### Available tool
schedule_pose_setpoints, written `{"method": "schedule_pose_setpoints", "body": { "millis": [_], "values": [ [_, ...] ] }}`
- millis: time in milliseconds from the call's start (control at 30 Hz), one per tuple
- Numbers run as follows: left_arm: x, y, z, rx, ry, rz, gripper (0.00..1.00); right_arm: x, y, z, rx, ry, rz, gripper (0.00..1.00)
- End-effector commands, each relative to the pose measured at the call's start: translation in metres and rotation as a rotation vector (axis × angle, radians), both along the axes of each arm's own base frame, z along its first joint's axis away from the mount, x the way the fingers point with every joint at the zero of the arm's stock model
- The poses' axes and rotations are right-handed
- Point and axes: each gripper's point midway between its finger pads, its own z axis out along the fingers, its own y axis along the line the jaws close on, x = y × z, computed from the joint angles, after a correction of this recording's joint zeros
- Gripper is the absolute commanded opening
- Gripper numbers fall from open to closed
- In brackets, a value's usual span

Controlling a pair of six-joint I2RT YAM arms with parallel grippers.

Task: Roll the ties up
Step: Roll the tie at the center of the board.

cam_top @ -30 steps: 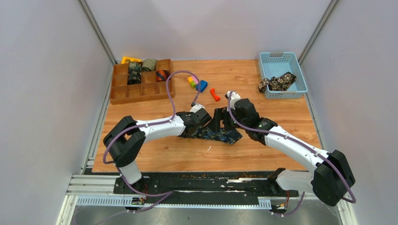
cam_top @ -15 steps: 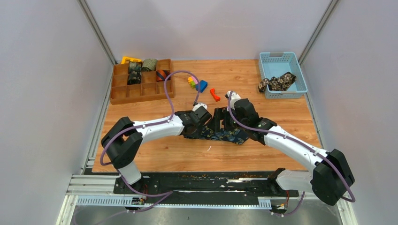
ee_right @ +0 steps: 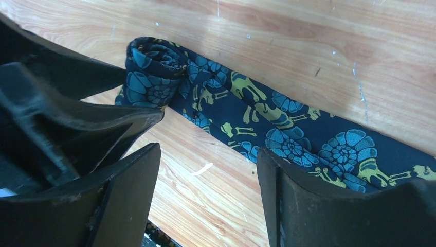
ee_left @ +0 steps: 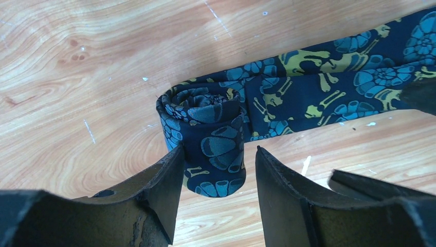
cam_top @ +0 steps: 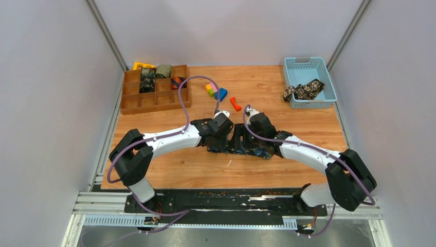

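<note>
With rolled fabric ties [cam_top: 163, 71] already stored in the wooden compartment tray [cam_top: 154, 100] and a black-tan floral tie [cam_top: 304, 90] left in the blue plastic basket [cam_top: 306, 60], the navy paisley necktie [ee_left: 216, 139] on the wooden surface [cam_top: 169, 170] is barely coiled, its roll loosely straddled by part-open left fingers [ee_left: 154, 190], right fingers [ee_right: 303, 200] part-open, closing over the tie.

tie [cam_top: 247, 151] on table [cam_top: 205, 172], tray [cam_top: 154, 108] left, basket [cam_top: 329, 82] right
</note>
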Motion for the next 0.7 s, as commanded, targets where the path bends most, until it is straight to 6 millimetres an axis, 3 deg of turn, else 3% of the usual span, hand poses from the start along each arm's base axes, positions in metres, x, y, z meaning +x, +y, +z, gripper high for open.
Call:
{"method": "schedule_pose_setpoints", "body": {
  "millis": [0, 200, 433, 667],
  "values": [
    [0.004, -0.025, 0.031, -0.132, -0.034, -0.014, 0.60, 0.008, 0.009, 0.005, 0.063, -0.014, -0.016, 0.69],
    [0.000, -0.048, 0.036, -0.248, -0.023, -0.071, 0.60, 0.010, 0.008, 0.010, 0.053, -0.027, -0.016, 0.68],
    [0.000, -0.061, 0.033, -0.306, -0.006, -0.094, 0.60, 0.011, 0.005, 0.010, 0.050, -0.025, -0.017, 0.67],
    [0.005, -0.048, 0.043, -0.301, -0.049, -0.067, 0.60, 0.017, 0.005, 0.017, 0.050, -0.036, -0.016, 0.66]
  ]
}}
